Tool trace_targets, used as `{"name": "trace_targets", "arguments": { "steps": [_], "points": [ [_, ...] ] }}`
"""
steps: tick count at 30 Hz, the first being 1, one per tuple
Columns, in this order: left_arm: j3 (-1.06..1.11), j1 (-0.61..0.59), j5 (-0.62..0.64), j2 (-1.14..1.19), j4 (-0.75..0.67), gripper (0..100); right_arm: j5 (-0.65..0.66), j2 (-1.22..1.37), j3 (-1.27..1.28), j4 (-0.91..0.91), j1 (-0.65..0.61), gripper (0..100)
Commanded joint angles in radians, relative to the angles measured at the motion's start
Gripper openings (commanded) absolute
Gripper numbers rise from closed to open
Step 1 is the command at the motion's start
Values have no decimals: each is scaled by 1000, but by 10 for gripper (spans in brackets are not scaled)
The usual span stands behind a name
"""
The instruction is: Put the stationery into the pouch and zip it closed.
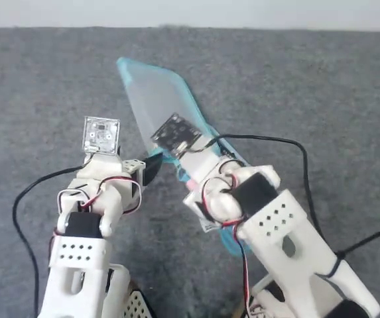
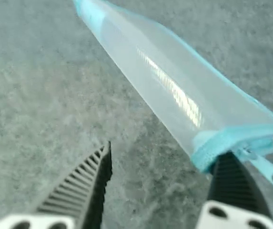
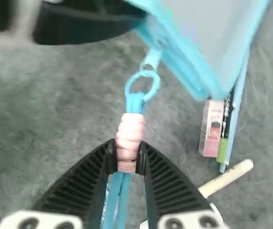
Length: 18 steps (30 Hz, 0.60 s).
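A translucent pouch [image 1: 155, 99] with blue edging lies tilted on the grey carpet, also seen close up in the left wrist view [image 2: 174, 90] and the right wrist view [image 3: 207, 33]. My right gripper [image 3: 126, 149] is shut on the pink zip pull [image 3: 130, 138], whose blue cord runs to the slider ring [image 3: 143, 83]. Stationery lies on the carpet beside the pouch: a pink eraser [image 3: 211, 129], a green pen [image 3: 223, 148] and a cream stick [image 3: 227, 176]. My left gripper [image 2: 167, 157] stands open at the pouch's near corner [image 2: 212, 145], which rests against one finger [image 2: 231, 183].
Grey carpet [image 1: 322, 86] covers the table all around the pouch. A black cable [image 1: 289, 142] loops over the right arm beside the pouch. The two arms stand close together at the pouch's near end.
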Motion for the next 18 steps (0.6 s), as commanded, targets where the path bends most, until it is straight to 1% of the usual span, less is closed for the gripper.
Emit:
{"name": "trace_targets", "arguments": {
  "steps": [1, 7, 11, 13, 16, 18],
  "points": [
    [-16, 2, 29, -15, -49, 314, 21, -51, -61, 42, -64, 6],
    [-15, 3, 28, -23, -49, 315, 48, -53, -61, 64, -99, 6],
    [-15, 3, 29, -23, -61, 315, 34, -53, -57, 47, -81, 7],
    [-15, -2, 31, -17, -69, 315, -8, -47, -52, 13, -64, 9],
    [-15, -2, 35, -18, -66, 315, -29, -41, 21, -84, -56, 15],
    [-15, -5, 37, -17, -66, 315, -44, -39, 109, -189, -56, 60]
  ]
}}
